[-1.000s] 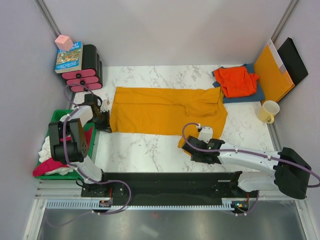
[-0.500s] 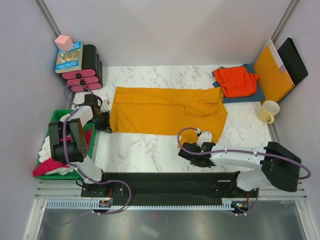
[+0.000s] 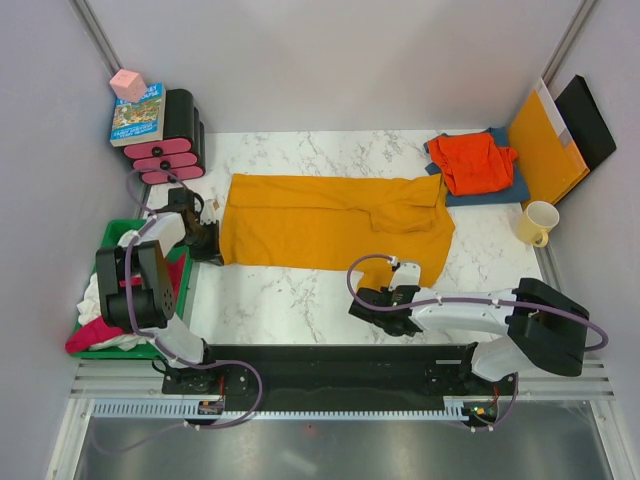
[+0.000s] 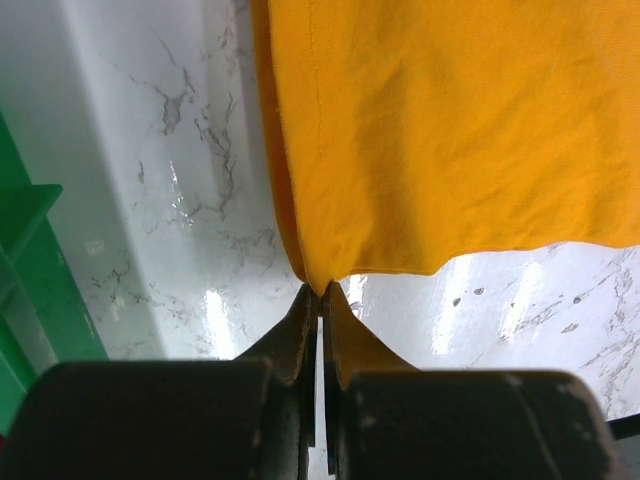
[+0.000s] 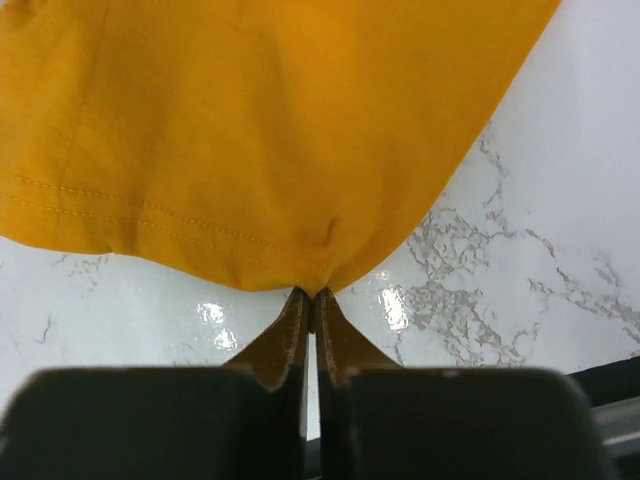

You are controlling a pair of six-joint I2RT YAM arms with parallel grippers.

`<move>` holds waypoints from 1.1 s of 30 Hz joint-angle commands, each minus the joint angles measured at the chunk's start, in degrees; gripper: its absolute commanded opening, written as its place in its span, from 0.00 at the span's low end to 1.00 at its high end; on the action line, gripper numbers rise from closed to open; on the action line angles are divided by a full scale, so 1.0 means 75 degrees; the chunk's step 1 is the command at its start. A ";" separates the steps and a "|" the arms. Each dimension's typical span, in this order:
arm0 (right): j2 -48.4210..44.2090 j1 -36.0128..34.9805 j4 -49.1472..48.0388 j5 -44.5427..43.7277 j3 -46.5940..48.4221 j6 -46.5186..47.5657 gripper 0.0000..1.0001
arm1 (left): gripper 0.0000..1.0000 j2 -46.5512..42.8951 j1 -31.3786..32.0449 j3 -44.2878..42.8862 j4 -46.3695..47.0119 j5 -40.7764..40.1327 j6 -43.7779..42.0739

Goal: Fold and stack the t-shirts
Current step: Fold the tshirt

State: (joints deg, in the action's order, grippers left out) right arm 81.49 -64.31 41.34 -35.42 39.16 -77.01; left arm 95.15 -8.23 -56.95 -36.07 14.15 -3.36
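Left pincer (image 4: 320, 290) is closed on the yellow shirt (image 3: 320, 225) corner at the bench (image 3: 270, 300) left edge; right pincer (image 5: 311, 293) pinches its hem near the front edge.

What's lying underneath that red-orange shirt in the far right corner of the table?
A dark blue t-shirt lies flat under the red-orange t-shirt, its edges showing around it. The blue shirt's middle is covered, and anything beneath it is hidden.

Mustard tee (image 3: 330, 225) spread flat ctr — red-orange tee (image 3: 472, 160) on blue tee (image 3: 490, 197).
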 commanded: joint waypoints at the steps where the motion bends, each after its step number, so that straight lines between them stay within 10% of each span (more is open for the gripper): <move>1: 0.0126 -0.0190 0.0300 0.0188 -0.0147 -0.0348 0.00 | 0.02 -0.0382 0.0019 0.0034 0.0005 0.0328 -0.0127; 18: 0.0712 -0.2675 0.3438 -0.2179 0.2911 -0.2048 0.00 | 0.02 -0.2595 0.0031 0.0175 -0.0194 0.1101 -0.0220; 33: -0.0553 -0.0508 0.3853 -0.3538 0.3287 -0.0856 0.00 | 0.02 -0.2645 -0.0004 -0.0434 -0.0159 0.1160 0.0084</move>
State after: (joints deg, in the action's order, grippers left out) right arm 80.25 -72.27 70.59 -56.95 63.16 -89.91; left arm 74.06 -8.23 -56.95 -37.69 21.23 -3.40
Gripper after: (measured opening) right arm 0.011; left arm 0.029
